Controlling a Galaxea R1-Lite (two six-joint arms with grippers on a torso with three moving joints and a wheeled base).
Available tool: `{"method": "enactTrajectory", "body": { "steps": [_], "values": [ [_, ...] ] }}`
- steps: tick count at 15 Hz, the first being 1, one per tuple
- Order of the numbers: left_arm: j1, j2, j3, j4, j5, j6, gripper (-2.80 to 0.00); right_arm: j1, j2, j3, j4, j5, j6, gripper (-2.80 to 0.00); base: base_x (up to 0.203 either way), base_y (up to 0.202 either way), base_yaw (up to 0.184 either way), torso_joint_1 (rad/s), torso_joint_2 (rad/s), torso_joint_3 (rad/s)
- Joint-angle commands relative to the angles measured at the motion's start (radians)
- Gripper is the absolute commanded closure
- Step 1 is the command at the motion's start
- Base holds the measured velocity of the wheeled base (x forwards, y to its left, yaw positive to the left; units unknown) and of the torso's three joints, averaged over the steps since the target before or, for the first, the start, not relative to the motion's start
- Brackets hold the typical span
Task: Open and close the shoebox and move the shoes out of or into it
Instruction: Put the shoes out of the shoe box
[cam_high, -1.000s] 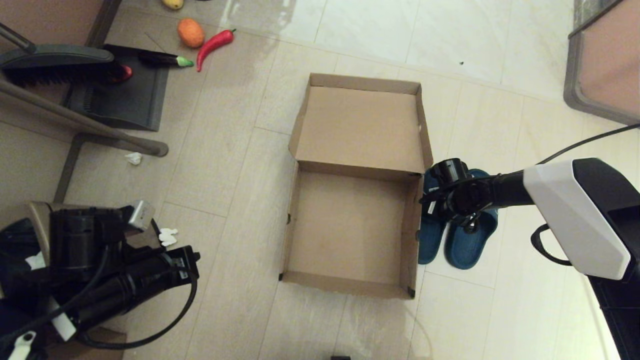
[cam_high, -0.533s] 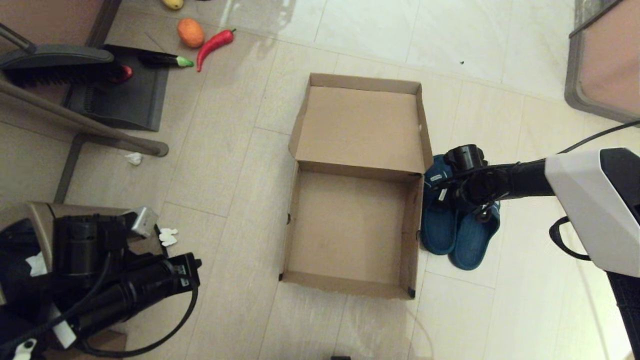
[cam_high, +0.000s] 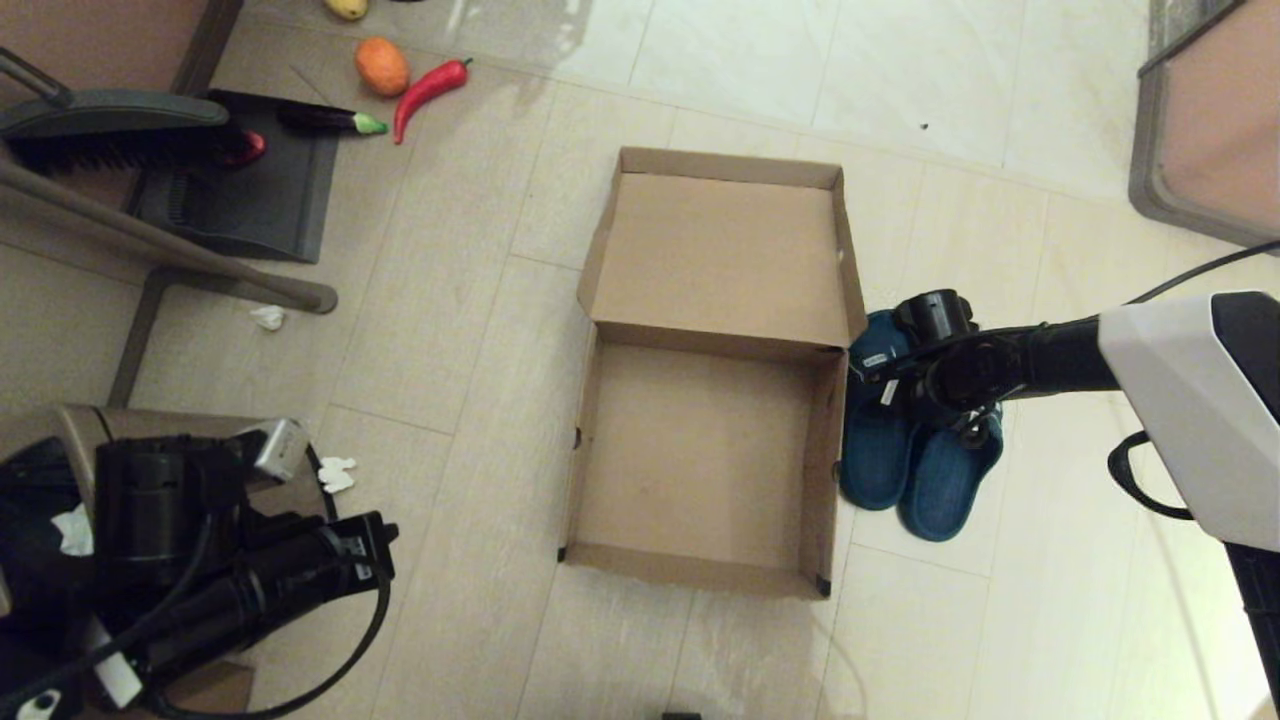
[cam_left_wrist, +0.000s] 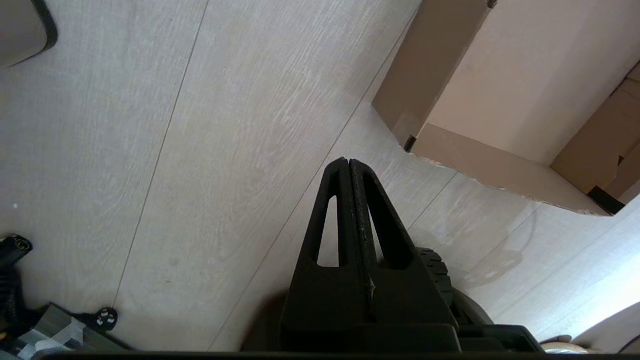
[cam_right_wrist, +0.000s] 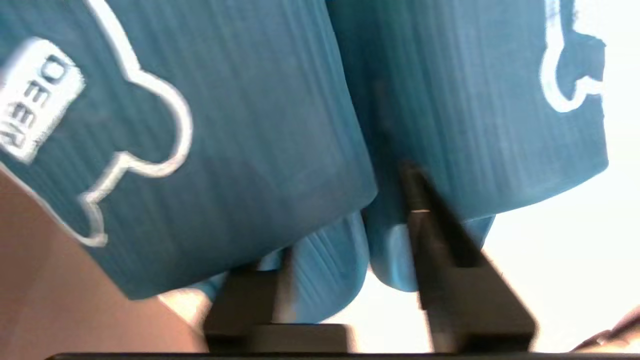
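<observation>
the right hand (cam_high: 905, 385) is opening over the slippers (cam_high: 920, 470) beside the empty shoebox (cam_high: 700, 460), fingers straddling both straps; lifting comes next.

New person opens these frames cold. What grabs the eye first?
The open shoebox, empty, lid folded back flat on the floor, sits dead centre of the head view. Next, the teal shoes stand side by side against the box's right wall, with the right end effector down at them, one finger slipped in under a strap. The left end effector is parked at lower left, shut.
</observation>
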Motion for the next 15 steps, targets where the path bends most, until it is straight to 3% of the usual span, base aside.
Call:
{"method": "enactTrajectory", "body": {
  "steps": [1,4,7,12,15],
  "values": [
    [0.001,-0.006,0.003,-0.003,0.001,-0.002,0.00,-0.001,-0.002,0.005,0.004,-0.002,0.001,-2.80,0.000,0.000,0.000,0.000,0.00,0.000],
    [0.001,-0.002,-0.007,-0.003,0.000,-0.001,0.00,0.000,-0.032,0.037,0.014,0.001,-0.004,-2.80,0.000,0.000,0.000,0.000,0.00,0.000],
    [0.001,-0.003,-0.007,-0.003,-0.002,-0.002,0.00,0.004,-0.119,0.157,0.048,0.019,0.001,-2.80,0.000,0.000,0.000,0.000,0.00,0.000],
    [0.001,-0.010,-0.005,-0.005,-0.002,-0.002,0.00,0.022,-0.294,0.405,0.034,0.143,0.007,-2.80,0.000,0.000,0.000,0.000,0.00,0.000],
    [0.001,-0.016,-0.005,-0.005,-0.002,-0.001,0.00,-0.006,-0.296,0.525,-0.213,0.189,-0.014,-2.80,0.000,0.000,0.000,0.000,0.00,0.000]
  ]
}}
